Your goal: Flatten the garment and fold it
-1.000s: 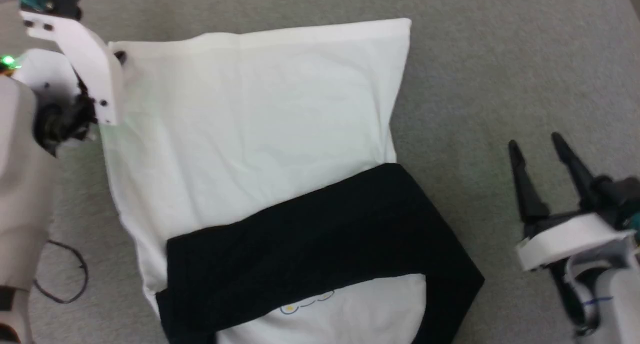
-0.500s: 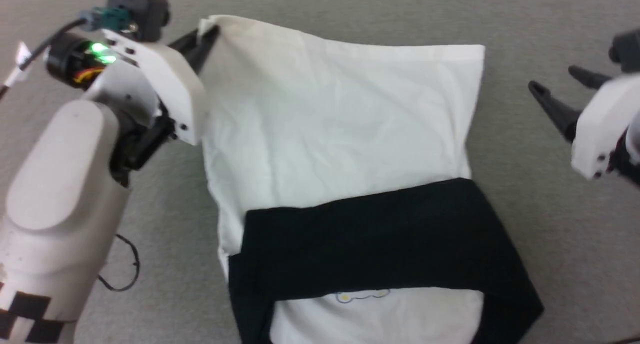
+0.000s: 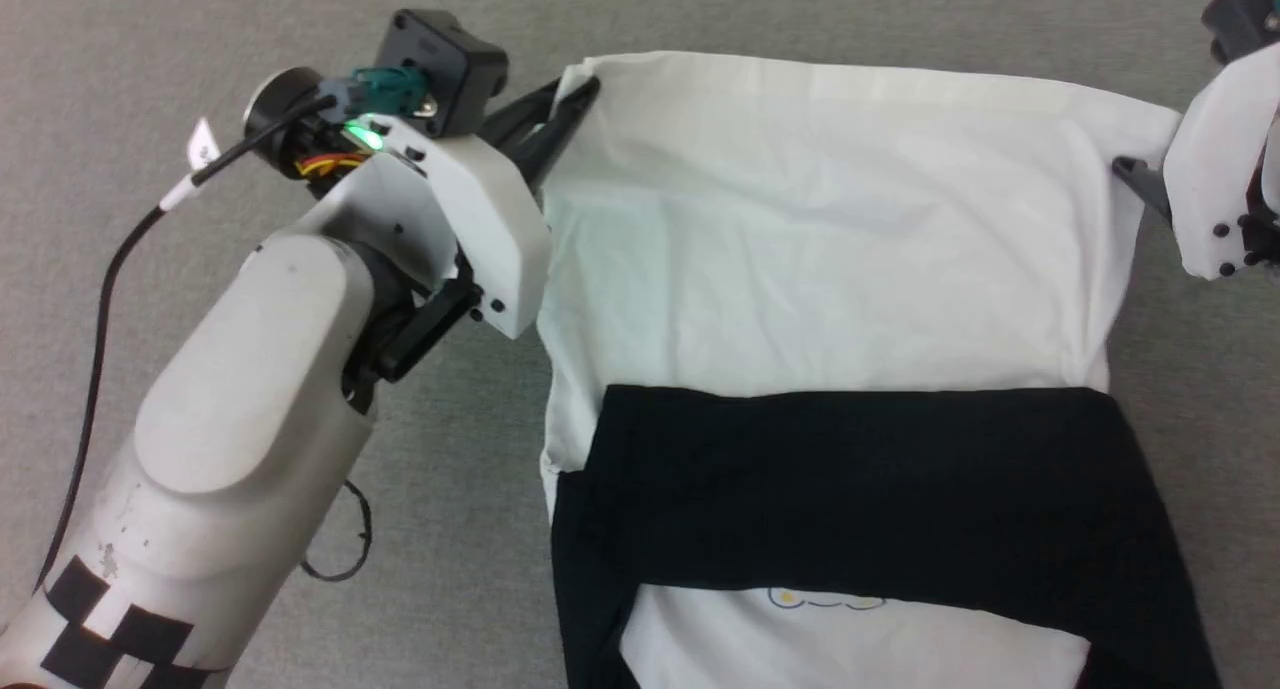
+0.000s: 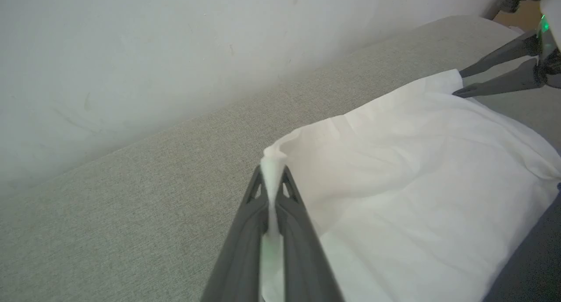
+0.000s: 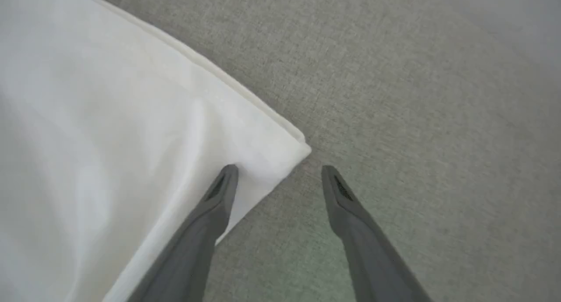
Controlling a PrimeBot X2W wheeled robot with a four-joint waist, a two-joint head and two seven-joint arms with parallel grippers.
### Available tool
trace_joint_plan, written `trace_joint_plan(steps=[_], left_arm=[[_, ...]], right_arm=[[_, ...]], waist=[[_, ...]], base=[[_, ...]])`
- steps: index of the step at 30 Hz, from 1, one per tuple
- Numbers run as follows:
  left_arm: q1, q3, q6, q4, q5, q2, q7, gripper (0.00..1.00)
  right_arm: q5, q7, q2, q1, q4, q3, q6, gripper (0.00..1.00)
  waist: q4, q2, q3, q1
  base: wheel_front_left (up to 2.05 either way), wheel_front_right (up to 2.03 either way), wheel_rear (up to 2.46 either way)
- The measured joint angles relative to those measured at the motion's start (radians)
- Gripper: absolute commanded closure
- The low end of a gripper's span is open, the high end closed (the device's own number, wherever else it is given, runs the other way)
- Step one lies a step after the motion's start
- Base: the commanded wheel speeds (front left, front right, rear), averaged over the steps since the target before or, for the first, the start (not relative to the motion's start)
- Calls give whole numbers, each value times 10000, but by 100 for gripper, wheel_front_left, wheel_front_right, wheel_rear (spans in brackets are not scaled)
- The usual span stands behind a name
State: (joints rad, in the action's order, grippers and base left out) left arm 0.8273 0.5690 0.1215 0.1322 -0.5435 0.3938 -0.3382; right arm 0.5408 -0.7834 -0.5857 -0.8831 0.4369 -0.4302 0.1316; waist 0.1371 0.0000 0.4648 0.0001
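The garment (image 3: 820, 249) lies spread on a grey surface, white body up, with its black sleeves (image 3: 880, 499) folded across the near part and a small chest print (image 3: 825, 601) below them. My left gripper (image 3: 575, 89) is shut on the far left corner, and white cloth (image 4: 416, 175) is pinched between its fingers (image 4: 272, 179). My right gripper (image 5: 279, 170) is open at the far right corner (image 5: 302, 148). One finger (image 5: 230, 172) is above the cloth and the other is above the bare surface. Its fingers (image 4: 464, 80) also appear in the left wrist view.
A black cable (image 3: 100, 299) runs along my left arm, and a thin dark loop (image 3: 345, 559) lies on the grey surface (image 3: 150, 49) beside it. A pale wall (image 4: 175, 52) rises just beyond the garment's far edge.
The head camera has shifted. My right gripper has gone from beside the black sleeve to the garment's far right corner, still open. My left gripper keeps hold of the far left corner.
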Motion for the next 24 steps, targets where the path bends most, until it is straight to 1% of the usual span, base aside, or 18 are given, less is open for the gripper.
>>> trace_joint_plan(steps=[6,7,8,10,13,17,20,24], left_arm=[[10,178,4,-12,-2,-146,155,100],[10,199,4,12,-4,-165,209,100],[11,217,4,52,-4,-182,236,100],[12,234,6,182,-8,-199,324,100],[14,190,6,466,-25,-188,514,100],[72,33,-6,905,-15,-178,953,100],[276,-157,-98,1313,-2,-157,1354,100],[692,-407,-184,1916,69,-194,1979,100]], right_arm=[[257,201,-293,-476,625,-629,-2,0],[318,232,-391,-532,646,-782,-2,45],[349,286,-502,-579,640,-972,-2,100],[454,441,-686,-668,589,-1361,4,100],[589,997,-725,-761,673,-1741,15,100],[514,2134,-731,-855,1064,-2096,17,100],[339,3093,-729,-1081,1432,-2305,15,100],[0,4497,-639,-1787,1879,-2452,23,100]], waist=[[394,0,341,-2],[440,0,379,-3],[478,0,408,-3],[513,0,438,-3],[461,0,399,-2],[290,0,215,-1],[97,0,62,0],[-187,0,-132,0]], base=[[0,0,0],[0,0,0],[0,0,0],[0,0,0],[0,0,0],[0,0,0],[0,0,0],[0,0,0]])
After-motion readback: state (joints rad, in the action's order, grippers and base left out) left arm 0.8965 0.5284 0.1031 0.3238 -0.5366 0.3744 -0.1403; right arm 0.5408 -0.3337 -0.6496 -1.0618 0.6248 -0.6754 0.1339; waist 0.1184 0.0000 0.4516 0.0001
